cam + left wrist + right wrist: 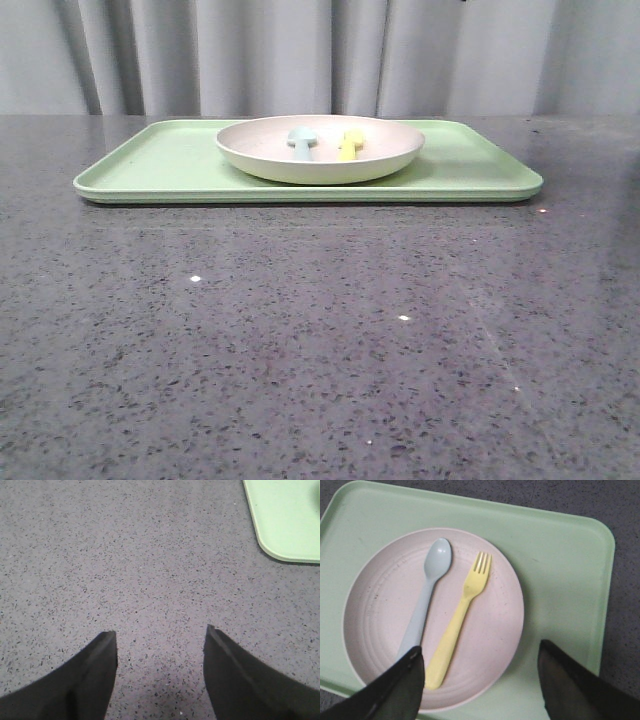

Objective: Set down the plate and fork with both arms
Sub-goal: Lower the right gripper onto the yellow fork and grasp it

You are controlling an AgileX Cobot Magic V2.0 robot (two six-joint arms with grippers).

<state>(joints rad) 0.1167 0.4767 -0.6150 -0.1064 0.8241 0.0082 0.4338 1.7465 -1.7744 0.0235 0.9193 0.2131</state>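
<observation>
Lengthwise beside spoon (426,596), fork (461,616) on plate (372,610), tines away from spread right hand (481,685), left hand (161,672) spread.

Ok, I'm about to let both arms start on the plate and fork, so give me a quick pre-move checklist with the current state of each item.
1. Fork reachable: ok, it lies loose inside the plate, beside the blue spoon and apart from it.
2. Right gripper ready: ok, jaws open, nothing held, hanging over the plate.
3. Left gripper ready: ok, jaws open, nothing held, over bare table.
4. Left gripper lined up with plate: not ok, only a corner of the green tray shows in its view.
5. Plate seated flat on tray: ok in front view.
6. Height of each gripper above the surface: cannot tell.
</observation>
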